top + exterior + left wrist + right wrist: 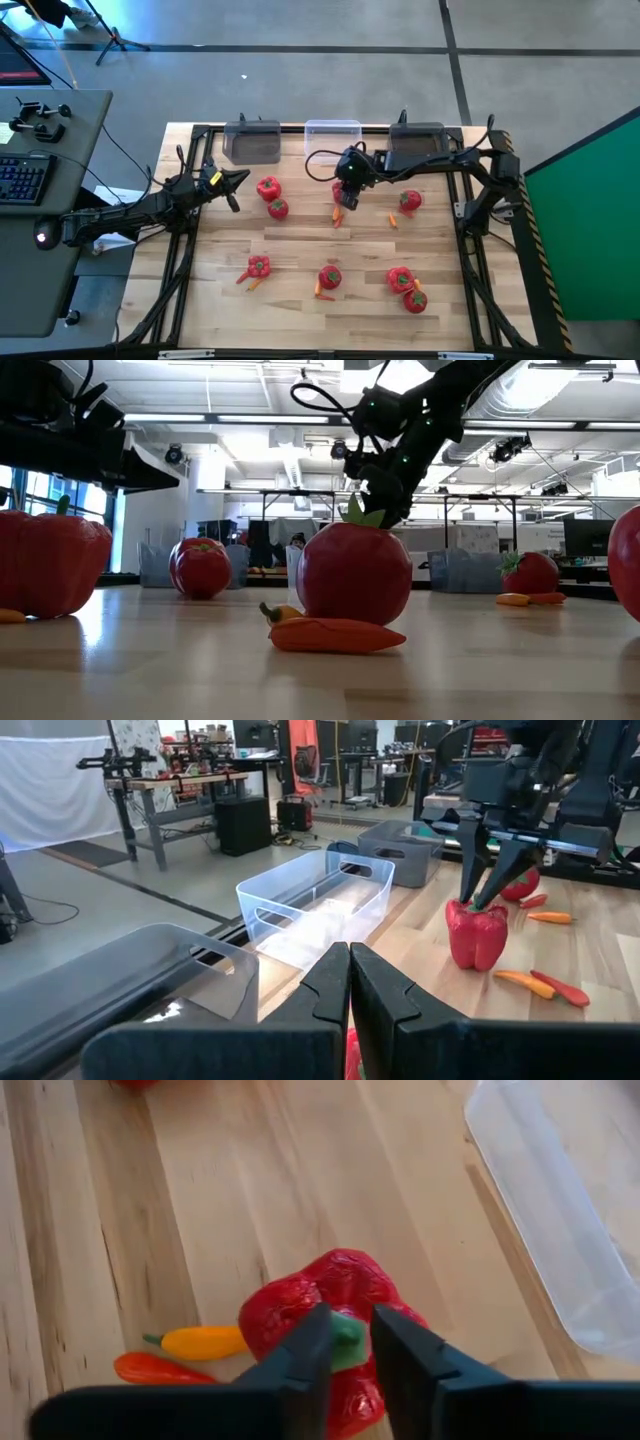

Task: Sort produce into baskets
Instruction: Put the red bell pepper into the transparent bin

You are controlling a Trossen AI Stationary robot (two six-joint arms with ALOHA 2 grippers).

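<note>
Three baskets are lined along the far edge of the wooden table [300,250]: a dark grey bin [252,141] on the left, a clear bin [332,138] in the middle, and a second dark grey bin [417,142] on the right. The left gripper [240,178] is held near the left grey bin, its fingers pressed together on nothing. The right gripper [344,198] is positioned just in front of the clear bin, its fingers clamped on the green stem of a red bell pepper [335,1325], which is seen close to the tabletop. Other red peppers and tomatoes are scattered over the table, two of them [272,198] near the left gripper. An orange piece [200,1342] and a red-orange piece [155,1369] are seen lying just beside the gripped pepper.
</note>
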